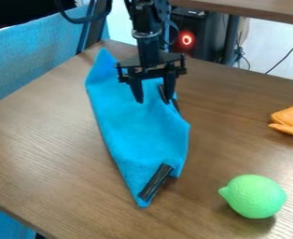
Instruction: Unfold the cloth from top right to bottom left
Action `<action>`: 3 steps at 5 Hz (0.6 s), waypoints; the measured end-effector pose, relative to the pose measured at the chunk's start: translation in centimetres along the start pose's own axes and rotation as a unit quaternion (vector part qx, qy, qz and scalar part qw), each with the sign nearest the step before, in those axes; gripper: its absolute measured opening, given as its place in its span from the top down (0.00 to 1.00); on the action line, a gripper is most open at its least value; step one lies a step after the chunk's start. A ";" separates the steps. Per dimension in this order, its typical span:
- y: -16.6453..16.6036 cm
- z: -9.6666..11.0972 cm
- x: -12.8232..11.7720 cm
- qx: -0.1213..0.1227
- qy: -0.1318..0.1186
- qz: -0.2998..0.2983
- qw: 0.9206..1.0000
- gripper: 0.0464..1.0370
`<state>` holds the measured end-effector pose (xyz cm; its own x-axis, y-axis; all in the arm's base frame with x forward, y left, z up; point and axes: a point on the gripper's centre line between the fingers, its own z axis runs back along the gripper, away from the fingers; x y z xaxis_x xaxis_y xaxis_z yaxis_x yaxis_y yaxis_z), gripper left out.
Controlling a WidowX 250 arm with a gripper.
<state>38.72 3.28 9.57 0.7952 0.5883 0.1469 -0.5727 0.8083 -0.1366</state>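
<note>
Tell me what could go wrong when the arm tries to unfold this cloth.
The gripper is open over the upper part of the cloth; closing there might pinch several layers and drag the whole cloth instead of opening it.

A dark piece sits close beside one of the jaws, so it might get caught too.

The black strip at the cloth's lower end could slip or bunch the fabric if the cloth is pulled.

Wooden desk (43, 140): blue cloth (133, 133) extends from near far-left corner; orange object (289, 119) lies farther back than green lemon (255, 196).
</note>
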 end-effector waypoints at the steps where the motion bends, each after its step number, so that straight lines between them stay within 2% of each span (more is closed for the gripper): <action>1: 0.0 0.2 0.3 0.000 -0.005 0.000 1.000 0.43; 3: -0.9 1.2 1.1 -0.019 -0.016 -0.006 1.000 0.37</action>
<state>39.86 3.24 11.02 0.7953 0.5789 0.1801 -0.5542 0.8146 -0.1713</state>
